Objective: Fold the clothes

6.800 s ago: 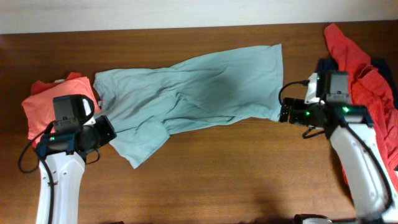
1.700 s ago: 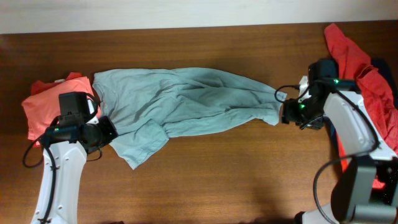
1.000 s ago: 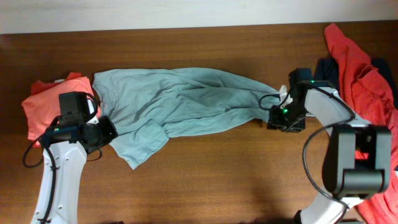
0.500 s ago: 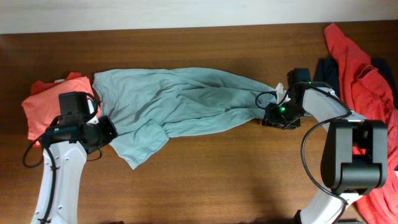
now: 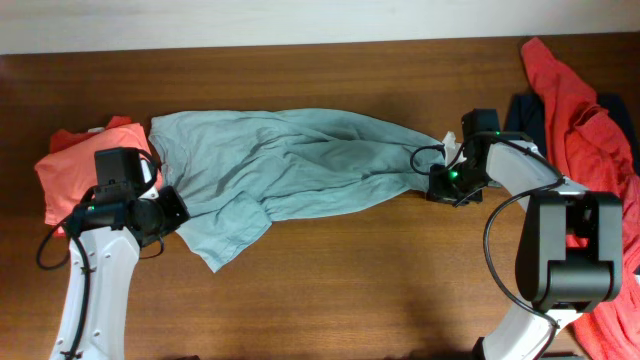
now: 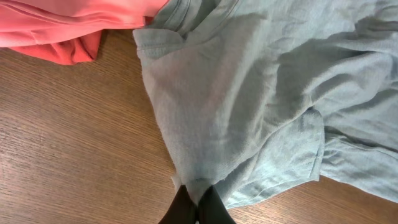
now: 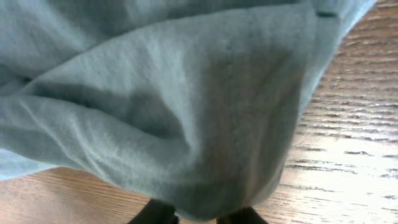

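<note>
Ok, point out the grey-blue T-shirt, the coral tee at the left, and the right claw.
grey-blue T-shirt [image 5: 290,160], overhead view, middle of its body.
coral tee [image 5: 63,172], overhead view, its uncovered middle.
right claw [image 5: 434,183], overhead view, between its fingertips.

Your left arm [image 5: 90,290] rises from the overhead frame's lower left, left gripper [image 6: 194,208] pinched tight on the T-shirt [image 6: 249,93]; your right arm [image 5: 530,180] loops in from lower right, right gripper [image 7: 198,216] clamping the same cloth

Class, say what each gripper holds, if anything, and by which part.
Both hold the grey-blue T-shirt: the left gripper pinches an edge at its collar end, the right gripper the bunched opposite end.
</note>
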You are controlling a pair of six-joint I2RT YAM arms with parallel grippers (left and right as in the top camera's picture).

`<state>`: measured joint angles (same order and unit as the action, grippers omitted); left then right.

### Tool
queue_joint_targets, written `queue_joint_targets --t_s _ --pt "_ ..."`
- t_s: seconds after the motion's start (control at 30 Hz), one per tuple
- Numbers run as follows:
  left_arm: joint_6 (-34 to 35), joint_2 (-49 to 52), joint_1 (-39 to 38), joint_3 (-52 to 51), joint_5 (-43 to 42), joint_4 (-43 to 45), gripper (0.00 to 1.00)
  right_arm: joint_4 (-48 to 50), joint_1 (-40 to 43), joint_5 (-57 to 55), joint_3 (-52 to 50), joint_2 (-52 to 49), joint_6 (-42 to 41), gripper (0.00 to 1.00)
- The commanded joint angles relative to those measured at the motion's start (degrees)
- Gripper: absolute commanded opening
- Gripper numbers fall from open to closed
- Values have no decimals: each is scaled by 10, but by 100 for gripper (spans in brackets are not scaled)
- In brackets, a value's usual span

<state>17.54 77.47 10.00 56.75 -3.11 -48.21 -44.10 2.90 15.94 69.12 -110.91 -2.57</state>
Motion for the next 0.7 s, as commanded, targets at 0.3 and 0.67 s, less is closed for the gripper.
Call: queue_joint_targets --t_s 0.3,0.67 --pt "-9 2 2 5 4 2 1 -36 -1 -62 3 10 2 4" --pt "-38 -49 2 86 -83 -22 0 -170 -2 -99 119 180 4 4"
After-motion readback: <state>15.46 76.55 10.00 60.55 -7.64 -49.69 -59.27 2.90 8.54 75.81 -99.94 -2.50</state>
